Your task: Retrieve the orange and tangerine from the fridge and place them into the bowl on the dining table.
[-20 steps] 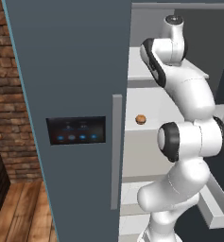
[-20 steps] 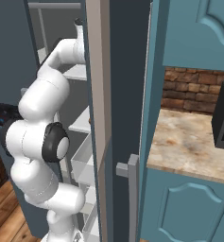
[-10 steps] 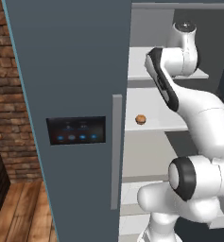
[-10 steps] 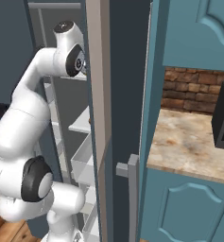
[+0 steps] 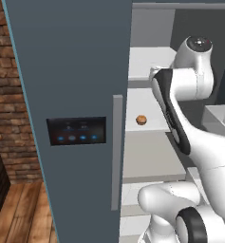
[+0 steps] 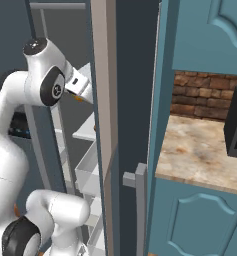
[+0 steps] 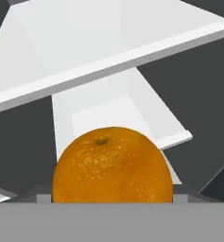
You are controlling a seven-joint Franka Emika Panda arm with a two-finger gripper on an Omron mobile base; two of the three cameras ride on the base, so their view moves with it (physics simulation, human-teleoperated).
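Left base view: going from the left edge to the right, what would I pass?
Brick wall → fridge door panel with blue lights → door handle → small brownish fruit on a shelf → white robot arm.

Bright orange [image 7: 112, 165] looms close; dull tangerine [image 5: 141, 119] sits on fridge [image 5: 76, 95] shelf.

Tangerine [image 5: 141, 119] on a shelf [image 5: 149, 129] inside the fridge [image 5: 76, 95], right of the shut door's handle [image 5: 116, 152]. Orange [image 7: 112, 165] close before the hand camera, shelves behind it.
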